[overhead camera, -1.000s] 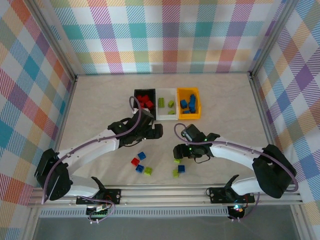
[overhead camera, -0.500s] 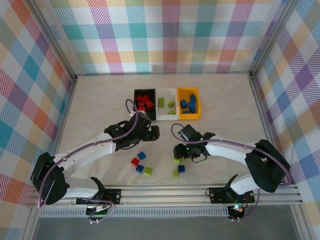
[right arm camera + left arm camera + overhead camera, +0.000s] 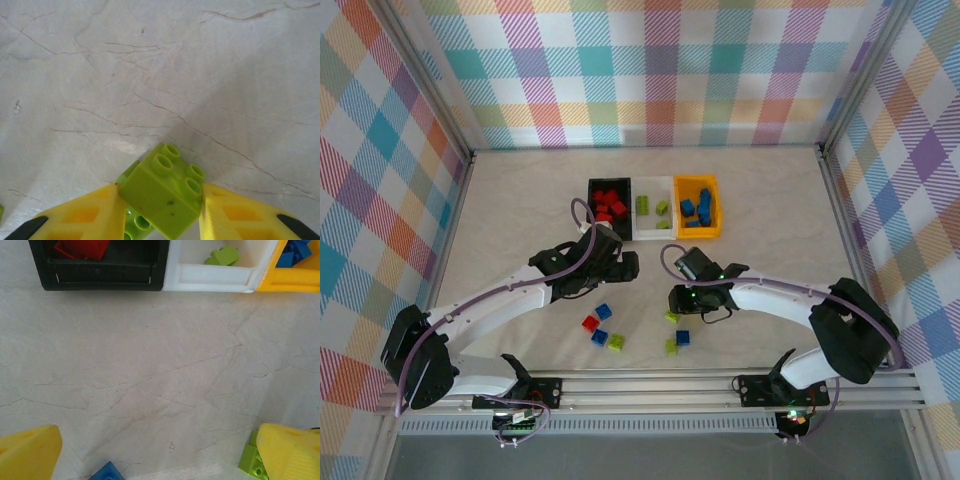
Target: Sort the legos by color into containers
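Note:
My right gripper [image 3: 162,212] is shut on a yellow-green lego [image 3: 162,192], held tilted just over the table, with a second yellow-green brick [image 3: 131,222] under it. From above, this gripper [image 3: 678,304] sits beside a green brick [image 3: 672,318]. My left gripper [image 3: 620,266] hangs open over bare table in front of the black bin [image 3: 592,200], white bin [image 3: 653,232] and orange-yellow bin [image 3: 697,233]. Its fingers [image 3: 27,452] are wide apart, with a blue brick [image 3: 107,472] and a green brick [image 3: 252,462] at the view's bottom edge.
Loose bricks lie near the front: blue [image 3: 604,312], red [image 3: 590,323], blue [image 3: 599,337], green [image 3: 616,342], green [image 3: 672,346], blue [image 3: 683,338]. Red bricks fill the black bin, green ones [image 3: 645,205] the white, blue ones [image 3: 695,208] the orange-yellow. Plaid walls enclose the table.
My left gripper has barely moved, shifting only a little sideways. The right gripper has stayed at the green brick, shifting only slightly.

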